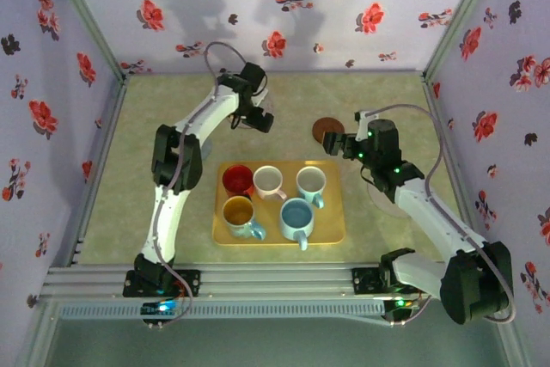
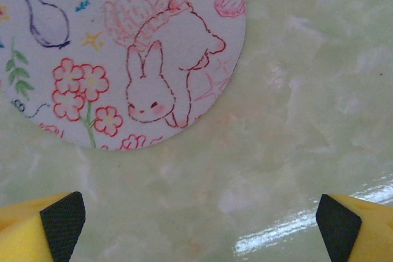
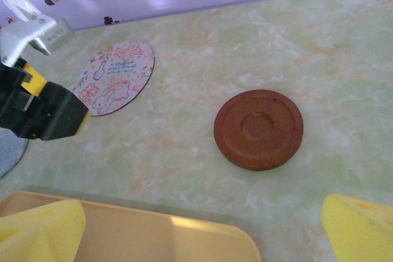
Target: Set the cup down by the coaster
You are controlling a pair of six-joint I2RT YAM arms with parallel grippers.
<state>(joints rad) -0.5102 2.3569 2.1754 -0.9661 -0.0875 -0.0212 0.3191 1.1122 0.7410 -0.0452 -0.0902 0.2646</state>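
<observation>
A yellow tray (image 1: pixel 335 234) sits on the pale green marbled surface (image 1: pixel 129 204) between the two arms and holds five cups, all upright and empty as far as the top view shows. The back row has a red cup (image 1: pixel 238 180), a cream cup (image 1: pixel 269 182) and a white cup (image 1: pixel 310 183) with a pale blue handle. The front row has an orange cup (image 1: pixel 238 212) and a blue cup (image 1: pixel 296 217). None of the cups is held, and all are still on the tray. Beyond the tray's far right corner lies a round brown coaster (image 1: pixel 327 130), flat on the surface with nothing on it. In the right wrist view it lies just past the tray's edge (image 3: pixel 123 237). The right claw (image 1: pixel 337 145) hovers near that coaster on its tray side, its yellow fingers spread wide with nothing between them. Farther left, a printed coaster (image 2: pixel 92 41) with a rabbit and red flowers lies flat near the back wall, well apart from the brown one. The left claw (image 2: pixel 199 225) hangs close above the surface just beside it, also wide open and empty. The flowered walls enclose the surface on three sides.
</observation>
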